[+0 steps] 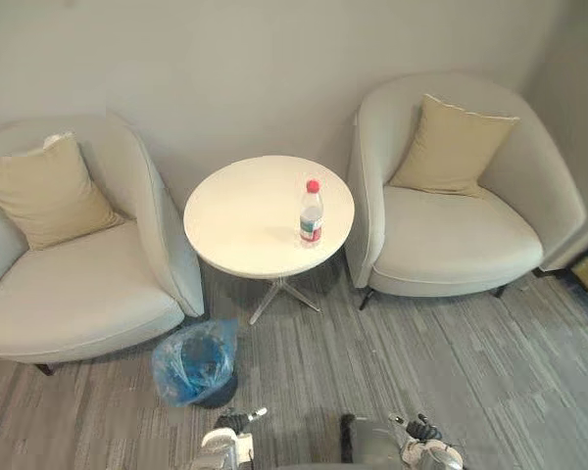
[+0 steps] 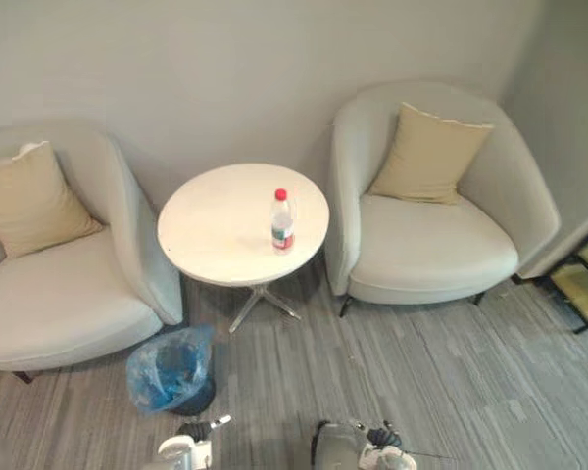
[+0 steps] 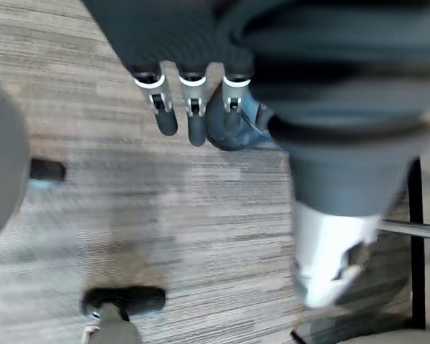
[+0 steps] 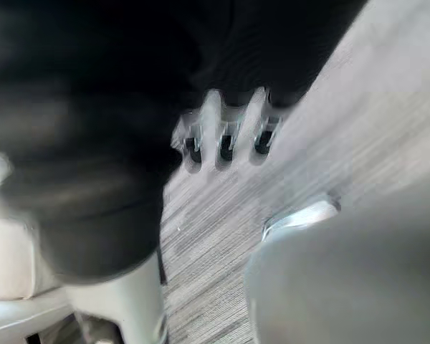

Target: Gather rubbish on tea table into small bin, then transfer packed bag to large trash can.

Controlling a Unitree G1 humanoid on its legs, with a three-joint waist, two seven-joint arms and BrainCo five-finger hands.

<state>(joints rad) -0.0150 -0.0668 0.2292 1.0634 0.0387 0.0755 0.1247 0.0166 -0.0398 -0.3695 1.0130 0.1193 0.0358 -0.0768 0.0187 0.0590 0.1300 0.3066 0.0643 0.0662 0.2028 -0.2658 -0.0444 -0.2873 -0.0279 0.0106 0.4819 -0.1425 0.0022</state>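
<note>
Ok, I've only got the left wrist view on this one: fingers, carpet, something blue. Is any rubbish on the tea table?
Observer: One clear bottle with a red cap, upright on the round white table.
Reviewer: And the blue thing?
Observer: That's the blue bag lining the small bin, on the carpet beside the left armchair.
Reviewer: Right hand busy?
Observer: No, the right hand hangs empty, low and well short of the table.

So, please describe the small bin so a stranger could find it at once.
A round white table stands by the wall. On the carpet in front of it, beside the left armchair, sits the small bin. Only it is lined with a blue bag.
</note>
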